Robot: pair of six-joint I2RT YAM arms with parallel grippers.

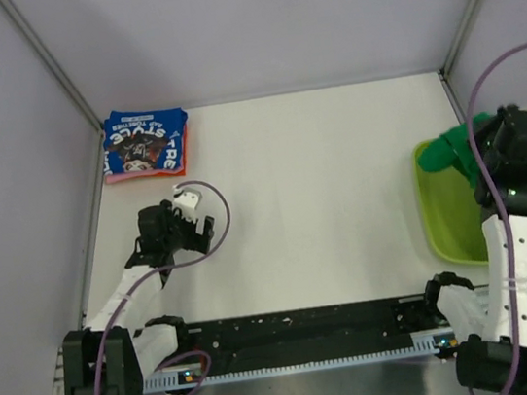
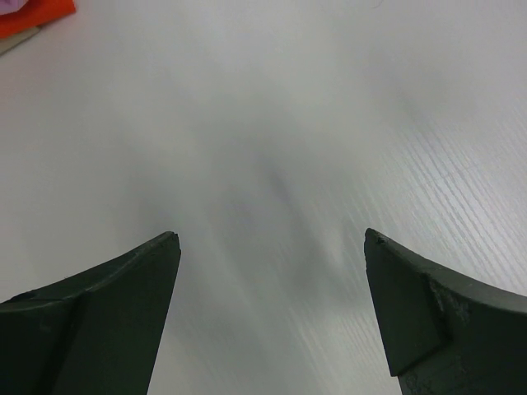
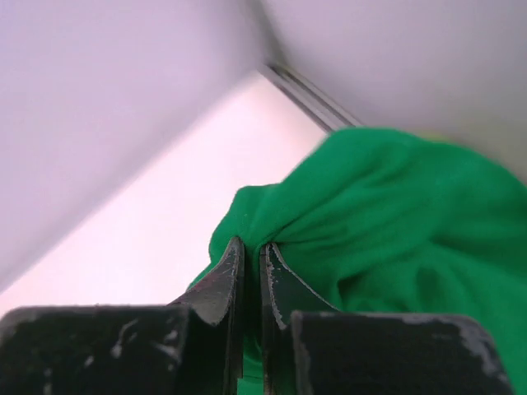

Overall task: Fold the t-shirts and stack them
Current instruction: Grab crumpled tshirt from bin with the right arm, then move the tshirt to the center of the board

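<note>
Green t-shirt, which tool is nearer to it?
Right. The right tool is shut on the green t-shirt; the left tool is open over the table, well apart from it.

Top view: only a thin edge of the orange-pink t-shirt [image 1: 143, 176] shows under the blue t-shirt [image 1: 146, 140], its lettering too small to read fully. At three o'clock, the right arm [image 1: 512, 221] covers part of the green t-shirt [image 1: 446, 154] and the tub [image 1: 439, 207]. Left wrist view: the orange-pink t-shirt is cut off at eleven o'clock; the table [image 2: 272, 164] blurs at centre.
</note>
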